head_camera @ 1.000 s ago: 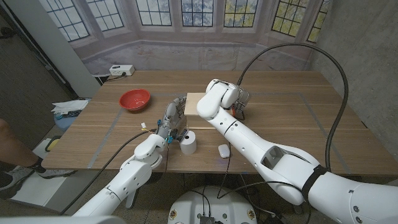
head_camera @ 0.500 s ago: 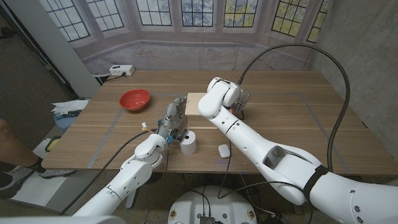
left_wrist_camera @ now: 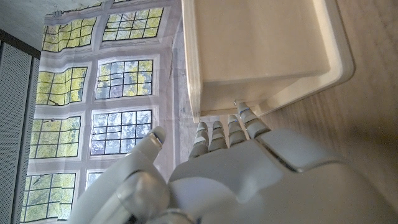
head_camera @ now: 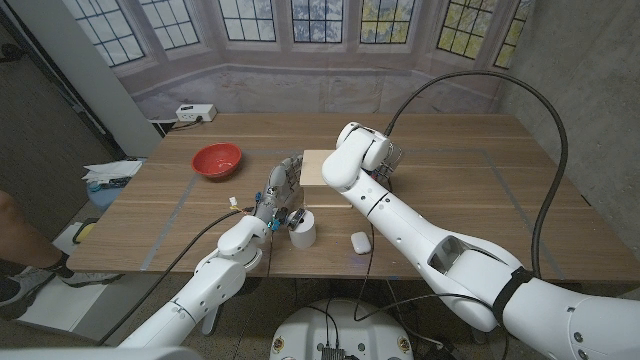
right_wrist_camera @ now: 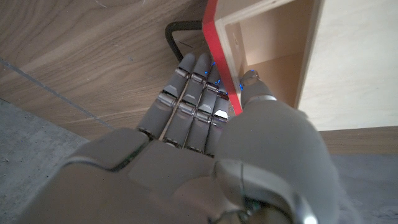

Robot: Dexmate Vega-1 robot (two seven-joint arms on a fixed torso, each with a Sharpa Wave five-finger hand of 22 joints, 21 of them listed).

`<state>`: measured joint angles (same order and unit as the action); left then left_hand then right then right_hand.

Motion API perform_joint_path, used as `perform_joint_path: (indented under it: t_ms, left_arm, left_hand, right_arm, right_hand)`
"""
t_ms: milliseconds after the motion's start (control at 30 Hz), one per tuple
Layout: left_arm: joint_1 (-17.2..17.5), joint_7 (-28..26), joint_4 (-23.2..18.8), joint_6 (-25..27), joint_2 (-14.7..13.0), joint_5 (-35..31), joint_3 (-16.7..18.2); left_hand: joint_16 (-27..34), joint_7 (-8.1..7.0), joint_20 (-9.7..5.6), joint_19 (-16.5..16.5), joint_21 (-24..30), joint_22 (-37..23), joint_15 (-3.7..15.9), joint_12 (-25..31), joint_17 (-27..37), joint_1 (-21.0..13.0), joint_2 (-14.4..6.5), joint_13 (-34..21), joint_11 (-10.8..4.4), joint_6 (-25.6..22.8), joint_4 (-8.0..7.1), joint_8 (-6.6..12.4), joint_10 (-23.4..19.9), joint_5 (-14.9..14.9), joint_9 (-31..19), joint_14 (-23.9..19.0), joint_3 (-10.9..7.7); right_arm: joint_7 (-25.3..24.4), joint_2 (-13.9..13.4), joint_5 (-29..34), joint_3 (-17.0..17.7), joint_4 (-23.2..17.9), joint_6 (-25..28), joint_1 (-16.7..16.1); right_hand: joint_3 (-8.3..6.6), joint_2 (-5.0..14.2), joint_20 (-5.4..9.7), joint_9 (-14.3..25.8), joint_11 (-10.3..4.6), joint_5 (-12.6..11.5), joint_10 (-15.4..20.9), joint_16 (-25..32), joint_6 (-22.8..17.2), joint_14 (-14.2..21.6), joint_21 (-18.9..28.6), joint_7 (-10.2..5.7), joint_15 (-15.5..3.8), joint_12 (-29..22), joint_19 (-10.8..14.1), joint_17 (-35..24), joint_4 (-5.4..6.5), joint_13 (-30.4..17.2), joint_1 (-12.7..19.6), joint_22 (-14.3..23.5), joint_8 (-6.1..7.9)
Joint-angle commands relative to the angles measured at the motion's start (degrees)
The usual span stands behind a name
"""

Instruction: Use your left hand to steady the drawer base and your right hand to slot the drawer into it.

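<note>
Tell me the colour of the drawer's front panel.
Red, on the drawer's front, best seen in the right wrist view.

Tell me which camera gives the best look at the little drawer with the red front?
The right wrist view: the drawer sits close up, its red front edge-on and its open plywood inside visible, with the right hand gripping that front. In the head view the robot's right arm hides nearly all of it. The left wrist view shows the pale drawer base instead.

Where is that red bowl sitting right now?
In the head view the red bowl sits on the wooden table on the robot's left side, apart from the left hand and the light wooden drawer base.
</note>
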<state>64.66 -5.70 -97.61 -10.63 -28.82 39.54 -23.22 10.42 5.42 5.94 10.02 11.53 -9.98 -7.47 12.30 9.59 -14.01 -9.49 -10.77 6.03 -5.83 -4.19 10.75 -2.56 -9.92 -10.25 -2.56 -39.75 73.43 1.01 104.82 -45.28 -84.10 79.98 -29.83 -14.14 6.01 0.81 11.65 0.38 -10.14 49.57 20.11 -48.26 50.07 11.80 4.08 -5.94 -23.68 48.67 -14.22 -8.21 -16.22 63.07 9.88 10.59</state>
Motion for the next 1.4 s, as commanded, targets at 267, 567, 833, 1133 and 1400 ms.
perform_joint_path:
  t_ms: [267, 567, 833, 1133, 1400]
  left_arm:
    - [0.2, -0.59, 0.02, -0.56, 0.17, -0.44, -0.01]
    - [-0.09, -0.73, 0.2, -0.39, 0.24, -0.64, -0.1]
    - [-0.19, -0.91, -0.03, 0.08, 0.18, -0.69, -0.18]
    - [-0.18, -1.26, -0.28, 0.28, 0.1, -1.1, -0.29]
    - [-0.14, -1.54, -0.51, 0.46, 0.03, -1.38, -0.37]
  left_hand:
    - [-0.22, -0.26, 0.02, 0.14, 0.06, -0.22, -0.3, -0.23, 0.19, 0.34, -0.15, -0.32, 0.45, -0.18, 0.05, -0.08, -0.07, -0.18, -0.22, -0.09, -0.72]
    - [-0.21, -0.29, 0.0, 0.15, 0.06, -0.22, -0.3, -0.22, 0.19, 0.34, -0.14, -0.32, 0.47, -0.22, 0.05, -0.07, -0.14, -0.18, -0.22, -0.11, -0.78]
    - [-0.2, -0.34, 0.0, 0.16, 0.06, -0.22, -0.29, -0.25, 0.19, 0.34, -0.13, -0.33, 0.45, -0.21, 0.08, -0.07, -0.1, -0.18, -0.22, -0.15, -0.83]
    - [-0.2, -0.39, -0.02, 0.22, 0.08, -0.23, -0.33, -0.24, 0.19, 0.35, -0.1, -0.33, 0.48, -0.22, 0.09, -0.07, -0.16, -0.18, -0.22, -0.17, -0.89]
    - [-0.2, -0.34, 0.06, 0.26, 0.09, -0.23, -0.34, -0.23, 0.18, 0.33, -0.1, -0.33, 0.53, -0.38, 0.12, -0.01, -0.23, -0.18, -0.22, -0.19, -0.95]
  right_arm:
    - [1.66, -1.66, -0.62, -1.0, -2.51, 0.0, 0.32]
    - [1.95, -2.25, -0.83, -0.76, -3.48, 0.0, 0.47]
    - [3.1, -3.11, -0.22, 0.01, -5.73, 0.0, 0.04]
    - [3.44, -4.24, -1.79, 0.79, -9.17, 0.0, -0.52]
    - [3.2, -5.85, -4.0, 1.4, -13.26, 0.0, -0.85]
  right_hand:
    - [0.59, -0.99, -0.52, 0.12, 0.4, -0.19, -0.75, -0.45, 1.11, -0.54, -0.36, 0.44, 0.78, 0.74, -0.39, -0.01, 0.06, 0.26, -0.72, 0.07, -0.04]
    - [0.69, -0.95, -0.58, 0.1, 0.4, -0.21, -0.74, -0.5, 1.27, -0.71, -0.38, 0.45, 0.7, 0.96, -0.5, -0.05, 0.11, 0.4, -0.95, 0.07, 0.1]
    - [0.72, -0.86, -0.62, 0.08, 0.71, -0.22, -1.17, -0.57, 1.41, -0.86, -0.47, 0.41, 0.95, 1.35, -0.79, -0.05, 0.13, 0.53, -1.09, 0.07, 0.21]
    - [0.74, -0.72, -0.75, 0.06, 0.85, -0.24, -1.41, -0.73, 1.78, -1.18, -0.52, 0.59, 1.26, 1.68, -1.01, -0.05, 0.18, 0.67, -1.27, 0.08, 0.23]
    - [0.73, -0.37, -1.0, 0.03, 1.0, -0.26, -2.17, -0.87, 2.17, -1.87, -0.63, 0.66, 1.61, 2.3, -1.46, -0.21, 0.24, 0.84, -1.4, 0.09, 0.29]
